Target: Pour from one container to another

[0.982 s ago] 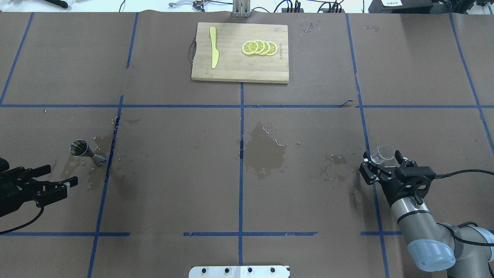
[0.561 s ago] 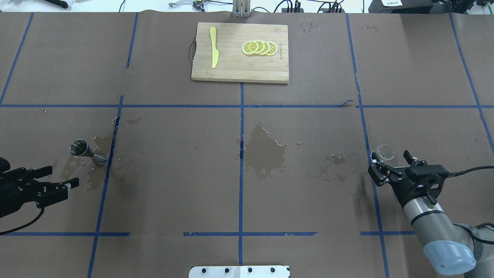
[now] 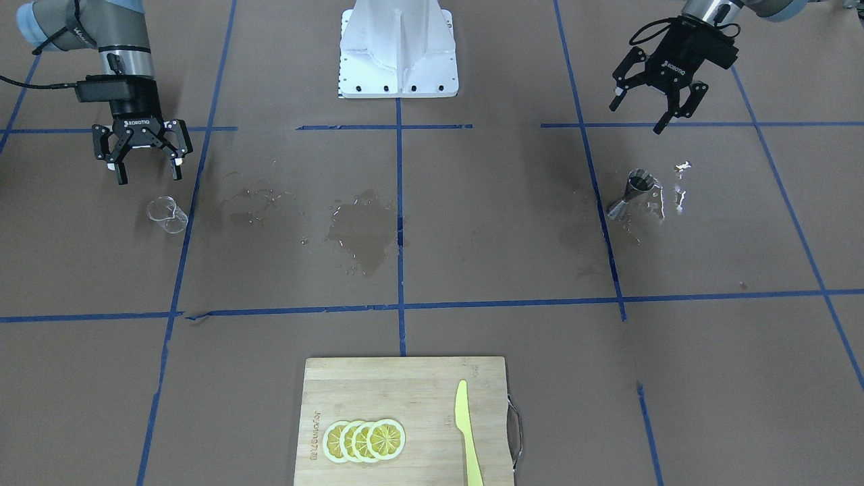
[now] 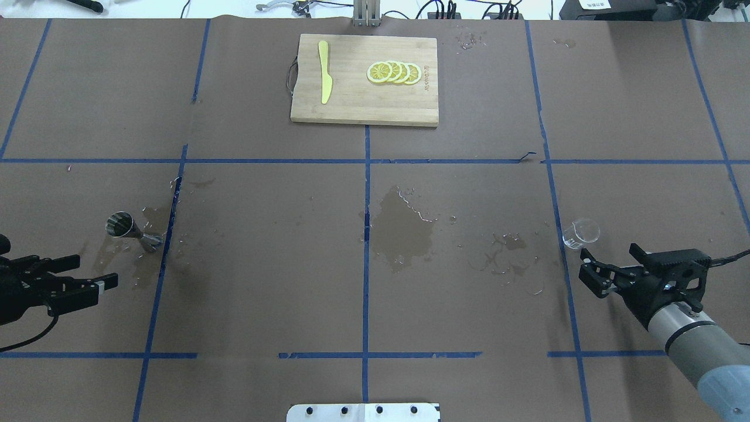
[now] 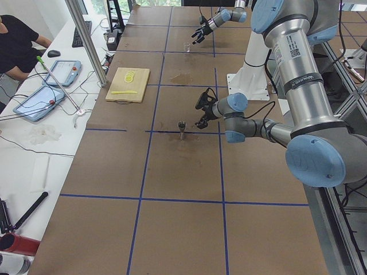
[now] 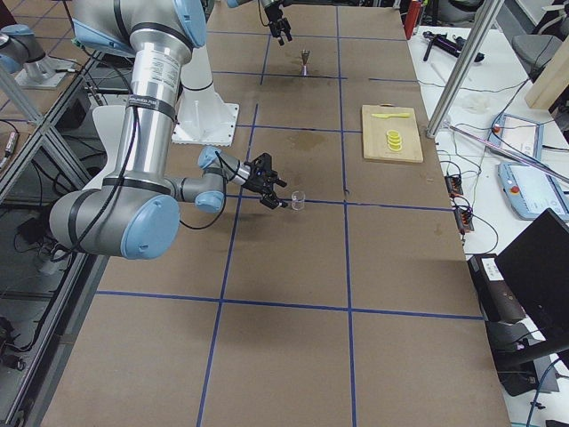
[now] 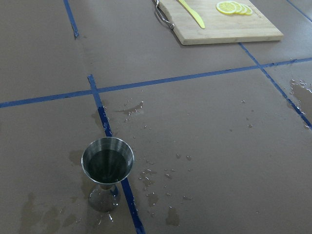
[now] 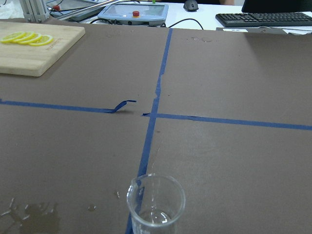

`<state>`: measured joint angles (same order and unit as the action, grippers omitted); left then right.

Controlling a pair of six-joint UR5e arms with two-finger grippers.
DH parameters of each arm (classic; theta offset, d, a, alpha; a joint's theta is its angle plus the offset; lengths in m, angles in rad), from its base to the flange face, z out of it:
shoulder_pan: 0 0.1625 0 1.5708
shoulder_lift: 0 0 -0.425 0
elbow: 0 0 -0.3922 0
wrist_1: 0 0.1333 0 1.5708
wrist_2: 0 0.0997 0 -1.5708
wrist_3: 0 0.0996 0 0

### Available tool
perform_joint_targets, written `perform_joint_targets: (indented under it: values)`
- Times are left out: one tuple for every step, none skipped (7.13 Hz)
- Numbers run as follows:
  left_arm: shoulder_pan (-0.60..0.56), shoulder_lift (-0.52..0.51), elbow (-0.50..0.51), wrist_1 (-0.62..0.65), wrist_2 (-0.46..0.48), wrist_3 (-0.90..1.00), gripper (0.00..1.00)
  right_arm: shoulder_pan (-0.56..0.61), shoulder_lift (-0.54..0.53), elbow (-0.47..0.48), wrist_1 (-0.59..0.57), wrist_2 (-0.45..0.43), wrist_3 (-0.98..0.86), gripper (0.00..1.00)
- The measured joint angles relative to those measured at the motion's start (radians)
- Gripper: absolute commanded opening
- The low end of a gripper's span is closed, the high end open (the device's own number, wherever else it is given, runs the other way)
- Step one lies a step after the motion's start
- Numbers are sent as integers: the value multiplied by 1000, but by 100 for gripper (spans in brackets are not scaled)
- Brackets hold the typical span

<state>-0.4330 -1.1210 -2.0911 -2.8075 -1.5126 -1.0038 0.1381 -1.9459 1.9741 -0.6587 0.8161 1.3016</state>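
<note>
A small steel jigger point(image 4: 120, 224) point(image 7: 107, 168) stands upright on the table at the left, just beside a blue tape line, with wet spots around it. My left gripper point(image 4: 96, 271) point(image 3: 636, 116) hovers open and empty a short way on the near side of it. A clear glass beaker point(image 4: 582, 232) point(image 8: 156, 204) stands upright at the right, seemingly almost empty. My right gripper point(image 4: 609, 264) point(image 3: 149, 177) is open and empty, just nearer the robot than the beaker and not touching it.
A wet puddle point(image 4: 404, 231) darkens the paper mid-table, with smaller splashes point(image 4: 504, 258) toward the beaker. At the far edge lies a wooden cutting board point(image 4: 357, 108) with a yellow knife point(image 4: 324, 73) and lemon slices point(image 4: 394, 72). The robot base point(image 3: 398, 47) stands at the near edge.
My right gripper, which was at the beaker a second ago, has pulled back toward the robot and to the right, leaving the beaker standing. The left gripper has barely moved.
</note>
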Motion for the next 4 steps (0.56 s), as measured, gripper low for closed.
perform_joint_targets:
  values:
    - [-64, -2, -5, 3, -82, 21, 100, 5, -29, 49, -11, 58, -24, 100]
    - [-122, -4, -7, 7, -152, 47, 100, 26, -44, 93, -48, 116, -52, 100]
    - [-170, -11, -7, 17, -215, 64, 100, 84, -49, 145, -134, 203, -103, 100]
    - [-196, -23, -6, 30, -258, 71, 100, 163, -46, 191, -223, 307, -166, 100]
